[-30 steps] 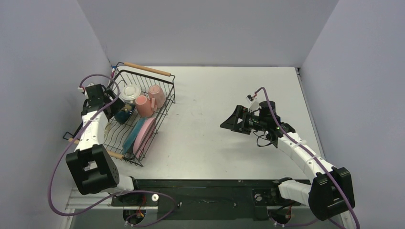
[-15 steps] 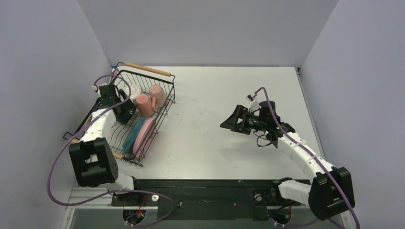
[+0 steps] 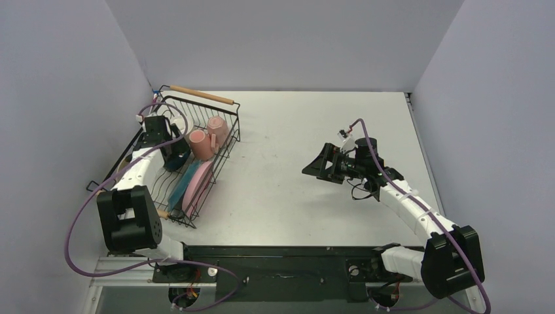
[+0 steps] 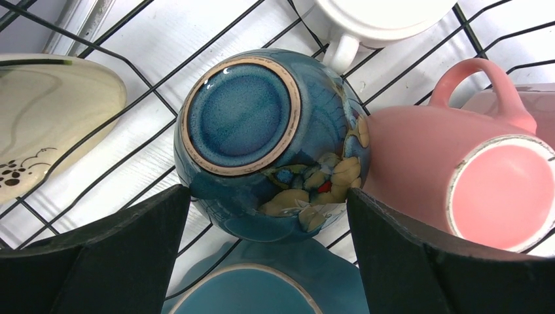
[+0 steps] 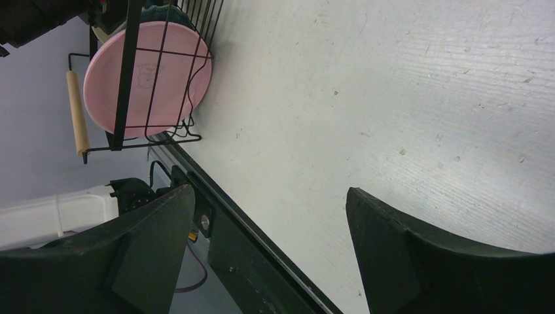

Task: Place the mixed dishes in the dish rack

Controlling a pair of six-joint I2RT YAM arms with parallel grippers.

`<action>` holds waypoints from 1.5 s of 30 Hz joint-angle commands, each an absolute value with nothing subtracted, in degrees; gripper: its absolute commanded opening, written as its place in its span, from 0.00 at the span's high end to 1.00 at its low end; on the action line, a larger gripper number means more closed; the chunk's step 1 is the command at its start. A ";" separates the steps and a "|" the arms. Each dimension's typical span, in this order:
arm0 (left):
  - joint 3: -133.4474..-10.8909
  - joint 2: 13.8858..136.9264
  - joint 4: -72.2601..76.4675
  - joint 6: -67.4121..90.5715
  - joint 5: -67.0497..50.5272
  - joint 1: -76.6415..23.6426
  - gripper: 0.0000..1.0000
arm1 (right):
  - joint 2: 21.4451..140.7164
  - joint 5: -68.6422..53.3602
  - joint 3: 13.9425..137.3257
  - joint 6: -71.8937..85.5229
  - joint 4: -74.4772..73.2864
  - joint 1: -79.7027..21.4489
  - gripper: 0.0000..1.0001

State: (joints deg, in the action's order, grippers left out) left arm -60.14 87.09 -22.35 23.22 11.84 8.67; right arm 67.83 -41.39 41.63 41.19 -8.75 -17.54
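The black wire dish rack [image 3: 230,128] stands at the table's left. In it are two pink mugs [image 3: 198,144] [image 3: 216,129], a teal plate [image 3: 181,186] and a pink plate [image 3: 199,185] on edge. My left gripper [image 3: 173,150] is open above the rack. In the left wrist view its jaws [image 4: 268,196] straddle an upturned dark blue bowl [image 4: 262,131] lying on the rack wires [image 4: 131,85], between a white mug [image 4: 373,16], a pink mug [image 4: 471,176], the cream plate [image 4: 46,118] and the teal plate [image 4: 262,288]. My right gripper [image 3: 319,167] [image 5: 268,196] is open and empty over bare table.
The rack's wooden handles show at its far end [image 3: 201,95] and near end [image 5: 77,111]. The pink plate [image 5: 150,78] leans against the rack's right wall. The black base rail [image 3: 275,258] runs along the near table edge. Grey walls close in left, back and right.
My left arm has moved slightly right and down at the bowl inside the rack, now partly hiding the white mug from above. The right arm has barely moved.
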 commanded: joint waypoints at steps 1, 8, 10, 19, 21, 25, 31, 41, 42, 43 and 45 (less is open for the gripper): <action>-59.27 86.14 -19.38 19.77 17.14 8.91 0.11 | 68.01 -41.67 41.75 40.97 -5.57 -17.02 0.19; -56.56 79.67 -18.82 18.17 16.04 8.65 0.04 | 68.18 -41.91 41.79 40.95 -5.60 -16.96 0.19; -55.71 77.03 -18.41 17.96 15.77 8.63 0.03 | 68.12 -41.90 41.86 40.91 -5.75 -16.96 0.19; -57.41 67.22 -19.57 19.10 9.89 8.65 0.03 | 67.38 -40.46 43.45 39.74 -8.84 -17.00 0.19; -59.48 65.41 -20.71 19.39 7.37 8.46 0.03 | 66.53 -38.77 44.65 38.44 -11.25 -16.99 0.19; -64.01 61.57 -21.80 19.46 3.53 6.51 0.03 | 64.21 -34.19 47.83 35.23 -17.24 -16.98 0.19; -68.04 55.58 -19.76 17.44 -0.44 1.58 0.03 | 59.59 -25.19 53.38 30.84 -26.53 -16.95 0.19; -71.38 46.74 -19.49 11.35 -12.27 -6.29 0.04 | 47.98 -9.79 59.43 29.22 -32.82 -16.73 0.16; -71.72 46.44 -19.85 10.13 -12.78 -7.95 0.03 | 46.27 -7.00 60.45 28.89 -33.89 -16.77 0.15; -72.20 45.80 -20.39 9.59 -12.89 -8.81 0.03 | 45.37 -5.52 60.94 28.18 -34.21 -16.74 0.15; -72.46 44.51 -20.70 8.53 -13.20 -11.02 0.03 | 42.79 -0.85 62.00 26.70 -34.76 -16.76 0.14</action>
State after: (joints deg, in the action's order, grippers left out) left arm -69.21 46.87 -20.97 12.80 -9.63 -7.86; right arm 47.31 -12.23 57.98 30.11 -32.49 -17.21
